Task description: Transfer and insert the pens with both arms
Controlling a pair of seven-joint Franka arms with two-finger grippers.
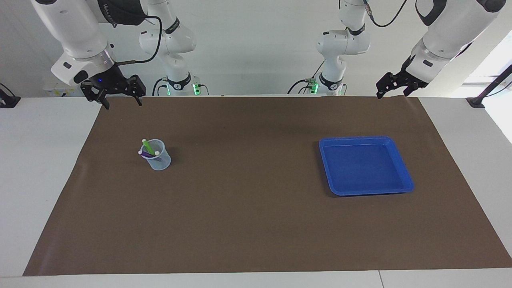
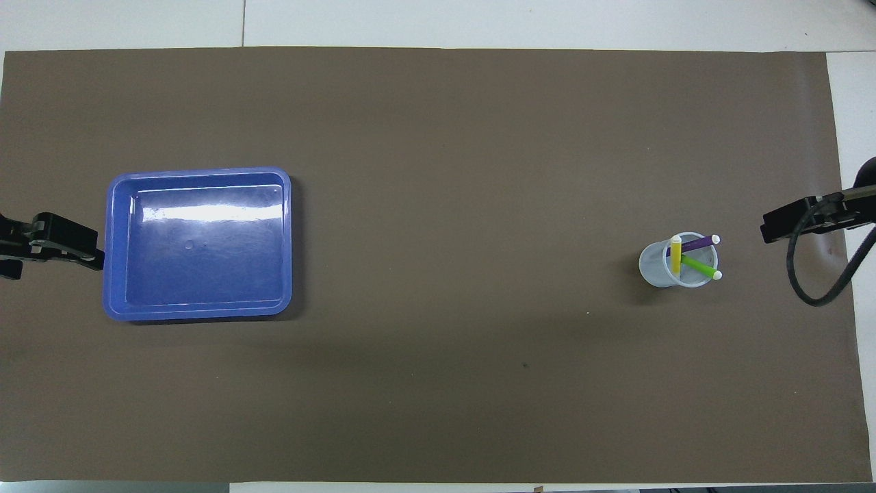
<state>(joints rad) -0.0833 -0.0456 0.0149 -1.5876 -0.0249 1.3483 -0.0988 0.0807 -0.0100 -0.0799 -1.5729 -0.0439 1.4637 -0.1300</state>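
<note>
Three pens stand in a clear cup (image 1: 159,160) (image 2: 662,266) on the brown mat toward the right arm's end: a yellow pen (image 2: 676,255), a purple pen (image 2: 698,243) (image 1: 149,154) and a green pen (image 2: 699,268) (image 1: 147,146). My right gripper (image 1: 123,102) (image 2: 777,229) hangs open and empty, high over the mat's edge at that end, apart from the cup. My left gripper (image 1: 391,94) (image 2: 89,252) hangs open and empty, high over the mat's edge at the left arm's end.
An empty blue tray (image 1: 364,166) (image 2: 198,253) lies on the mat toward the left arm's end. The brown mat (image 1: 248,208) covers most of the white table. Two smaller white arms (image 1: 340,44) with green lights stand by the wall.
</note>
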